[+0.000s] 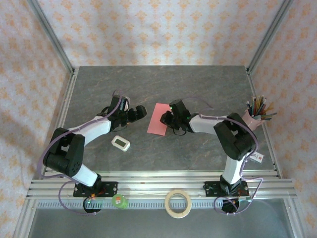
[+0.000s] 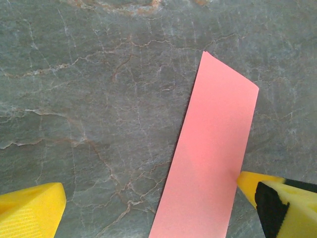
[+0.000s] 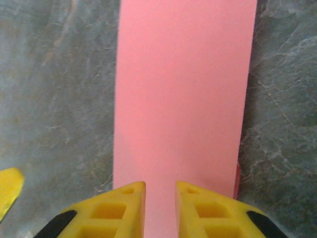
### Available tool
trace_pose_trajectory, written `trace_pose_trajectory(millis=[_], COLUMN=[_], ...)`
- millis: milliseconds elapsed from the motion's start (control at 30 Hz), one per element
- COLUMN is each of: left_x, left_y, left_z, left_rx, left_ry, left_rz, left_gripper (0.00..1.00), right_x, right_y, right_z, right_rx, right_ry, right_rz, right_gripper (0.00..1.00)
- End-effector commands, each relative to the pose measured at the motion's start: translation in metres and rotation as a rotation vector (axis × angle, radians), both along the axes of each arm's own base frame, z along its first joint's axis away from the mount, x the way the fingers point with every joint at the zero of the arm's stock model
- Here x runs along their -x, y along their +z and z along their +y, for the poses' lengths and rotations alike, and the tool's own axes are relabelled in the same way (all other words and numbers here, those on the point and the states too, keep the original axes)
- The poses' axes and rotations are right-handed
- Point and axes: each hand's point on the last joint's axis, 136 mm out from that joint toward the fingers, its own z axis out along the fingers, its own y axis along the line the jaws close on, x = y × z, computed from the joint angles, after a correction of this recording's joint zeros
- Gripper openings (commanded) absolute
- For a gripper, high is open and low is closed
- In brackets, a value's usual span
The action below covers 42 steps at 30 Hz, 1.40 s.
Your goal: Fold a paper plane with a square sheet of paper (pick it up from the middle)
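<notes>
Lab test cell: aluminium frame (image 1: pixel 51 34), patterned walls (image 1: pixel 158 29).

We lose the pink paper (image 2: pixel 208 163) off the bottom edge of the left wrist view, which also crops the left fingers (image 2: pixel 29 210), while the right fingers (image 3: pixel 121 210) cover its near end, so we cannot tell whether they pinch it, and the white gadget (image 1: pixel 120 143) is too small to read.

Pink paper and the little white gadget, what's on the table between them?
Nothing. In the top view, the stretch between the flat pink-red paper sheet and the small white rounded-rectangular gadget is bare grey marbled tabletop.
</notes>
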Motion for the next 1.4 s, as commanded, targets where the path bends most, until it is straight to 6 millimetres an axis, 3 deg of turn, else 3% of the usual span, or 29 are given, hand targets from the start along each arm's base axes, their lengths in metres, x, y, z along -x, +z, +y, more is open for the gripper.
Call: trace_pose_trajectory(millis=[0,233,500,600,867,933,1167,1367], left_x=[-0.005,-0.001,0.013,0.022,0.043,0.046,0.059,0.067], left_y=[0.011,0.003,-0.006,-0.012,-0.019,-0.020,-0.029,-0.040], left_z=[-0.002,-0.006,-0.015,-0.023,-0.041,-0.047,-0.058,-0.060], left_rx=[0.024,0.029,0.085,0.142,0.227,0.231,0.202,0.187], left_ry=[-0.003,-0.028,-0.072,-0.090,-0.117,-0.124,-0.133,-0.130], left_rz=[-0.034,0.005,0.050,0.079,0.133,0.142,0.182,0.216], left_gripper=[0.99,0.99,0.99,0.99,0.88,0.85,0.72,0.58], right_x=[-0.006,0.005,0.032,0.031,-0.004,-0.008,-0.008,-0.002], right_y=[-0.003,-0.034,-0.059,-0.053,0.023,0.030,0.009,-0.014], right_z=[0.001,-0.005,-0.004,0.003,0.023,0.021,0.002,-0.001], right_rx=[0.028,0.120,0.197,0.185,0.029,0.022,0.063,0.075], right_ry=[-0.006,0.058,0.306,0.362,0.233,0.191,0.087,0.080], right_rz=[0.011,0.068,0.098,0.076,-0.096,-0.108,-0.039,0.033], right_gripper=[0.22,0.22,0.24,0.24,0.25,0.25,0.23,0.21])
